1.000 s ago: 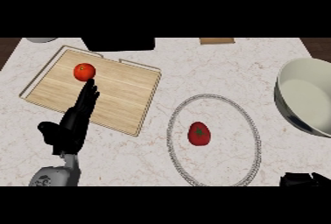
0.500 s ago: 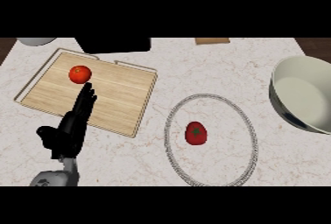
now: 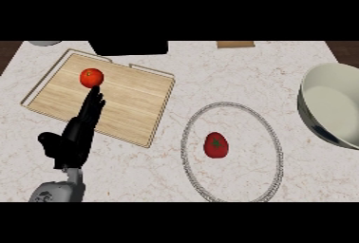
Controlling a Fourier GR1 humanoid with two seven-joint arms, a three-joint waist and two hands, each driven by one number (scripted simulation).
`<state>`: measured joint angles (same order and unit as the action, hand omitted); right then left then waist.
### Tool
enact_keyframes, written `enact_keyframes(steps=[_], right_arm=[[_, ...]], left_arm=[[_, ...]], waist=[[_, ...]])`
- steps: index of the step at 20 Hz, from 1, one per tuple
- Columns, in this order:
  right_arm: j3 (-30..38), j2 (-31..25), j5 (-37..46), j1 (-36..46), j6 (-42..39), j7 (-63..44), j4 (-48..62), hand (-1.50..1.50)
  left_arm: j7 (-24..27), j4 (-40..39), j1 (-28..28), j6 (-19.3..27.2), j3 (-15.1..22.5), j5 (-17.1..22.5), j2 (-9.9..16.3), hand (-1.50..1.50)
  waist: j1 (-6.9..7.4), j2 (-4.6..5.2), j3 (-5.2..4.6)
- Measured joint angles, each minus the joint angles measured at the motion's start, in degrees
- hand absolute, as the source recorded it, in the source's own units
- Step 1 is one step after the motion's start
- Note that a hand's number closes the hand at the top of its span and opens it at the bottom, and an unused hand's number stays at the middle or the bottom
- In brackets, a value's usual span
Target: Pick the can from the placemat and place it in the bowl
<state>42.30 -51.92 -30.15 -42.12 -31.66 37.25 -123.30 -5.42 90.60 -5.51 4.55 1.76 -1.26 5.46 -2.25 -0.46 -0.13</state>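
The left robot hand (image 3: 73, 137) extends from the lower-left edge of the view across the near edge of the wooden placemat (image 3: 133, 102), fingers straight and together, thumb out to the side, holding nothing. Its fingertips (image 3: 95, 92) reach up to a small red round object (image 3: 91, 78) lying near the far-left corner of the placemat; whether they touch it cannot be told. The task names a can, but nothing can-shaped is visible: this red object is the only item on the placemat and is judged to be the task's thing. A second red item, with a green stem mark (image 3: 216, 144), lies inside a wire-rimmed ring (image 3: 189, 128) toward the near middle of the surface (image 3: 231, 71), well apart from the placemat. The white bowl (image 3: 329, 109) sits at the right edge of the surface, partly cut off by the view. The right robot hand is not visible. Current step, as judged: approach, with the grasp not yet made. The next move calls for the fingers and thumb to spread around the red object and curl onto it, followed by a lift and a long carry rightward across the ring to the bowl.
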Motion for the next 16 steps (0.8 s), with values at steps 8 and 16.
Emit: enact_keyframes(steps=[8,16], right_arm=[[8.0,-6.3,-15.2,6.2,-2.4,-14.6,2.7,1.50],[1.7,-11.8,-5.0,17.8,5.0,-20.4,7.0,1.50]], left_arm=[[-0.7,0.9,-0.4,-0.1,2.1,-1.1,-1.4,0.00],[0.0,-0.2,-1.7,-0.6,2.7,-1.5,-2.0,0.00]], waist=[[1.80,0.37,0.03],[3.60,0.84,0.12]])
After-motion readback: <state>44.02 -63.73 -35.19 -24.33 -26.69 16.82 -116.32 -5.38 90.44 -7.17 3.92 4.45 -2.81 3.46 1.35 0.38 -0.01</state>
